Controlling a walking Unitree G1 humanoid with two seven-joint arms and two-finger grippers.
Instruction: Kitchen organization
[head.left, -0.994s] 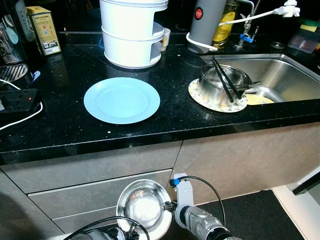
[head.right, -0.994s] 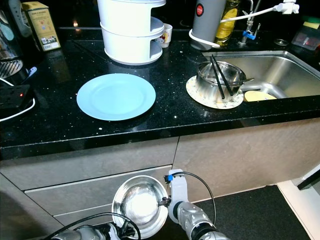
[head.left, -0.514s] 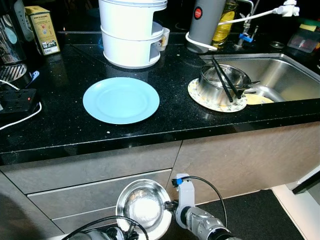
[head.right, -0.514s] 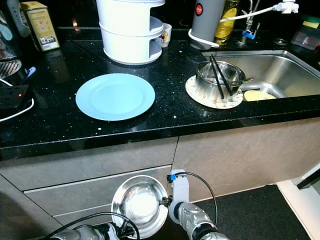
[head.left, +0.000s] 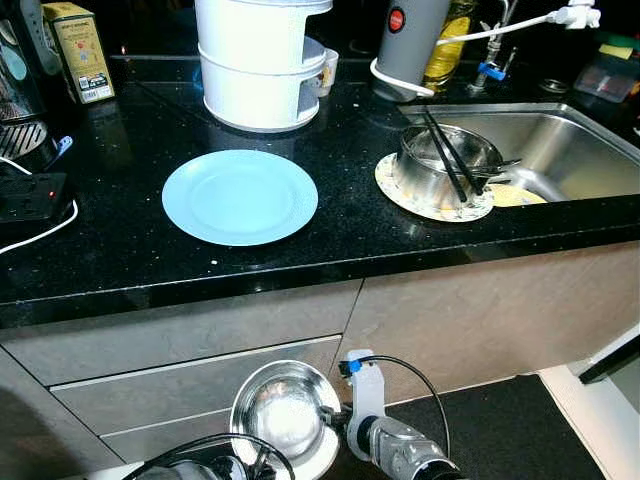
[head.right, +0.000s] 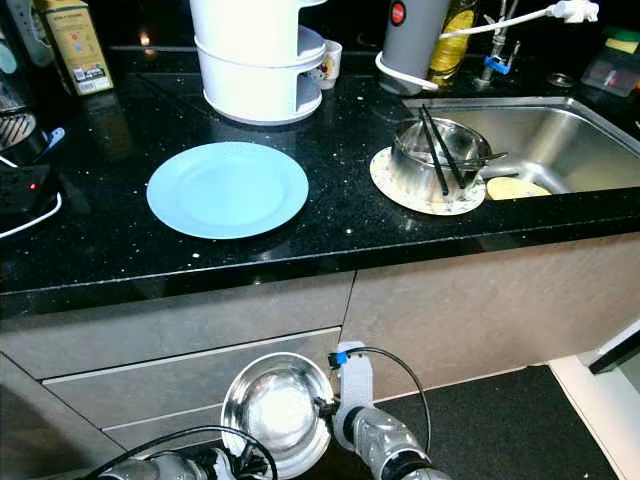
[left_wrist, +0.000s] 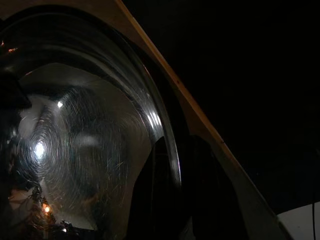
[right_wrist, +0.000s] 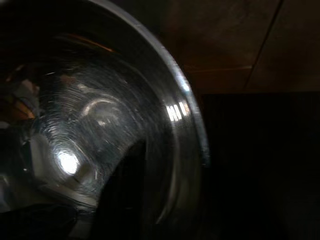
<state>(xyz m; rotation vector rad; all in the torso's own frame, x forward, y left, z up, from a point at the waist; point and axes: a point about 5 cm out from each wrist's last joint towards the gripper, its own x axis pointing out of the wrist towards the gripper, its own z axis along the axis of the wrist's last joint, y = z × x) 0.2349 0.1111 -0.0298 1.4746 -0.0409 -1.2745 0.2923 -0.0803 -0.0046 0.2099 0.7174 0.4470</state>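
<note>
Nearest the camera, low in front of the drawer fronts (head.left: 190, 375): a steel bowl (head.left: 285, 410), mouth up, held between both arms below counter height. The right gripper (head.left: 333, 416) meets the bowl at its right rim; the left gripper (head.left: 250, 462) comes in under its near-left edge, trailing a black cable.

Wrist views add what the head views cannot. Left wrist view: one black finger (left_wrist: 155, 195) lies inside the bowl (left_wrist: 90, 165) against the wall, the other outside the rim, so the left gripper is clamped on the bowl's edge. Right wrist view: a dark finger (right_wrist: 120, 195) rests on the bowl's inner wall just inside the rim (right_wrist: 192, 107); its partner is lost in the dark, so whether the right gripper is clamped or merely touching, cannot tell.

Head views alone give the counter (head.left: 120, 250), black and speckled, well above the bowl. On it, a light blue plate (head.left: 240, 196), nothing on it. To the right, near the sink (head.left: 580, 150), a patterned plate (head.left: 400, 190) carries a steel pot (head.left: 420, 165) with black chopsticks (head.left: 445, 155) leaning in it.

Farther back: a white stacked appliance (head.left: 262, 60), a grey canister (head.left: 412, 40) with a white cord, a yellow box (head.left: 78, 50) at far left, and a power strip (head.left: 30, 195) at the left edge.
</note>
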